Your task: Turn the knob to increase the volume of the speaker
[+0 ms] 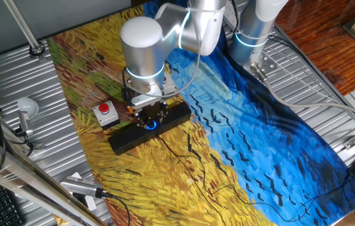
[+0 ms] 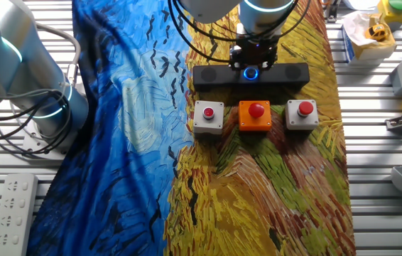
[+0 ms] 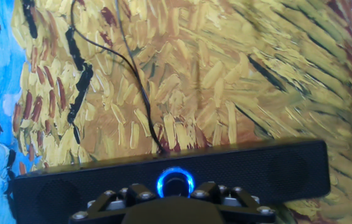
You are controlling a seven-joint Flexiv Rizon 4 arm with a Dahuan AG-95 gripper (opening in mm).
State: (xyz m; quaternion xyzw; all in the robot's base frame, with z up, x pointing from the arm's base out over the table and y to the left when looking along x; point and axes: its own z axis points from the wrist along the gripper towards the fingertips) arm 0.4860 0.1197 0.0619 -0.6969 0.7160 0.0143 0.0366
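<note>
The speaker (image 3: 269, 168) is a long black bar lying on the painted cloth; it also shows in one fixed view (image 1: 124, 140) and in the other fixed view (image 2: 290, 74). The knob (image 3: 175, 182), a black dial ringed in blue light, sits at its middle and shows in both fixed views (image 1: 152, 125) (image 2: 251, 72). My gripper (image 3: 175, 190) hangs straight over the knob (image 1: 150, 117) (image 2: 253, 57). Its fingers (image 3: 140, 193) stand on either side of the dial, with the whole blue ring showing between them. The jaws are open and hold nothing.
Three red-button boxes stand in a row close beside the speaker: grey (image 2: 209, 116), orange (image 2: 256, 116), grey (image 2: 302, 114). One of them shows next to the speaker's end (image 1: 106, 113). The speaker's thin black cable (image 3: 132, 74) runs across the cloth.
</note>
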